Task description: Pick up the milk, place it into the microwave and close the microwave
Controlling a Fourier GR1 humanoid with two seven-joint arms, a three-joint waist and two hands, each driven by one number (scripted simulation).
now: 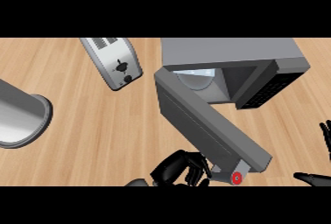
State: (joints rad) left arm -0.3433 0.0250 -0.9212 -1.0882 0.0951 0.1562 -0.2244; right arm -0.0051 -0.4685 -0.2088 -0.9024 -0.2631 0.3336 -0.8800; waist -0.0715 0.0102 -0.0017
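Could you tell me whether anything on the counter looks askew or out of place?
Nothing is spilled or damaged. The microwave door stands wide open, slanting across the counter toward the left hand. The toaster sits at an angle to the microwave.

Left hand (176, 171), at 6 o'clock in the view: glossy black all over, fingers made of short rounded segments, with dull grey highlights along the upper surfaces. Right hand (315, 178), at 4 o'clock, partly cut by the frame edge: same black finish, visible fingers (325, 131) slim, tapering to narrow tips.
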